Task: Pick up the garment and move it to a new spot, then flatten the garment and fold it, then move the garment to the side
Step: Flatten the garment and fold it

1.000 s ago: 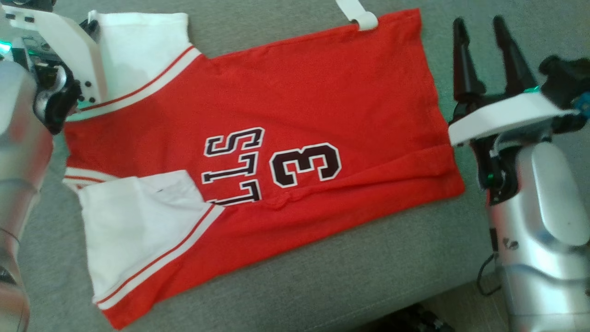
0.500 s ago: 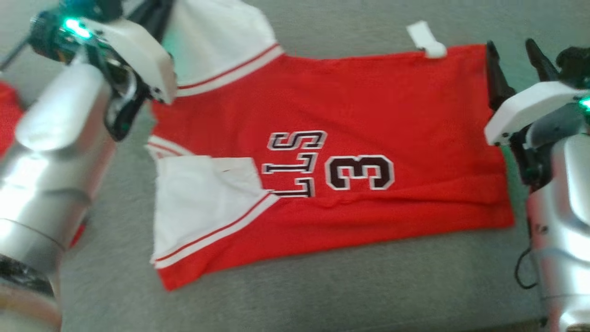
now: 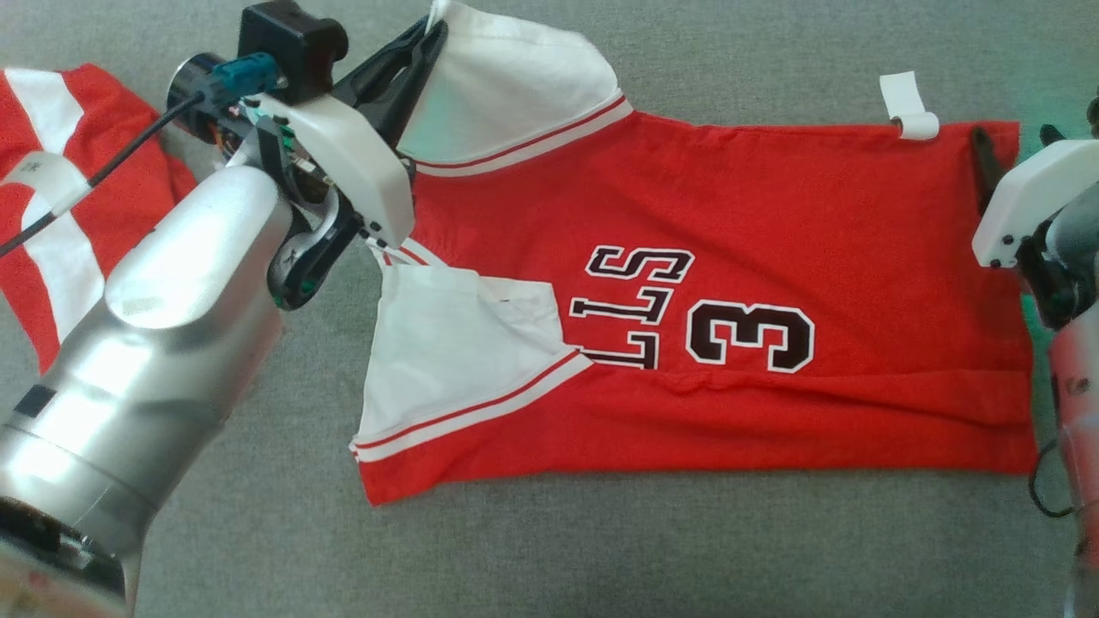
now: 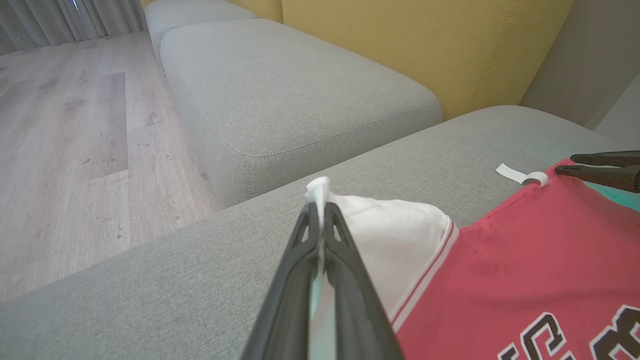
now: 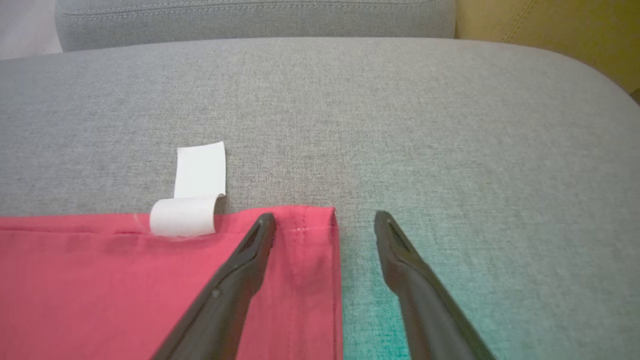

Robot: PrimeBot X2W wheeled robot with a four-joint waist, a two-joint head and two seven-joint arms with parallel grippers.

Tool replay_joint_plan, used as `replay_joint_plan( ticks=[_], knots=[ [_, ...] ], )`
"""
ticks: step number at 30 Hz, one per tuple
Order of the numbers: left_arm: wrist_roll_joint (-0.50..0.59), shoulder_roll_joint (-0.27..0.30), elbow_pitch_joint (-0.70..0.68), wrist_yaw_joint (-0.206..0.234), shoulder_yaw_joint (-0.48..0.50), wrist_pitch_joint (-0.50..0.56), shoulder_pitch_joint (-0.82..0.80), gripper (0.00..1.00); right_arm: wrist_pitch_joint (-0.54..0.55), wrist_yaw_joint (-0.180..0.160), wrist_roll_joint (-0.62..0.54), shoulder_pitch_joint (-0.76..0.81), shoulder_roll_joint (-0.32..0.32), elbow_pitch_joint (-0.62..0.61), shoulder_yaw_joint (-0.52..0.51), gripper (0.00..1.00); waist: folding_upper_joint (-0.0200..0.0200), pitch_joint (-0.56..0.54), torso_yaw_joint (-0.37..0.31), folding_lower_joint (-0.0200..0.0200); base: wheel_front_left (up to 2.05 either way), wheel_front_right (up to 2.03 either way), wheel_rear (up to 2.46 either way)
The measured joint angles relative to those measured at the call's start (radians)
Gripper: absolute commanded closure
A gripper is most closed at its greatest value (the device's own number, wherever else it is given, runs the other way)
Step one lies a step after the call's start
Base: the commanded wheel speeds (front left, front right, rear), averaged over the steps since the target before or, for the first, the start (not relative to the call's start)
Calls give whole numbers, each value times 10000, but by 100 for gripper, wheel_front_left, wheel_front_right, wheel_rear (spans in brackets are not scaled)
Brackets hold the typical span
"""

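Pinching garment (image 3: 730,223) sleeve (image 3: 506,86), left claw (image 4: 317,210); right claw (image 5: 325,217) wide astride hem corner (image 5: 312,235) by tag (image 5: 192,200); another jersey (image 3: 51,197) leftward.

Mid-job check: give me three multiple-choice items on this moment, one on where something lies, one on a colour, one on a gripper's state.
1. Where does the white label strip lie?
A) at the hem edge of the red jersey with white sleeves, near the right gripper
B) in the middle of the chest
C) off the garment altogether

2. What colour is the big digit 3?
A) yellow
B) black, outlined in white
C) green

3. How is the left gripper?
A) open in the air
B) shut on nothing
C) shut on one white sleeve

Key:
1 A, the strip curls off the hem just beside the open right gripper's fingers.
2 B, the digit is dark with a white border.
3 C, its closed fingers pinch the sleeve's edge.
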Motion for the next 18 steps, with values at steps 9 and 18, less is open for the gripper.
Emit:
replay_joint_plan(
  ticks=[9,18],
  knots=[
    [-4,92,-593,257,0,174,31,100,29,0,0,-718,-111,1103,376,0,0,265,17,0,0,0,0],
    [-105,236,-633,431,33,245,31,100,-199,2,692,-1161,-140,1478,1183,100,0,368,-55,0,0,0,0]
  ],
)
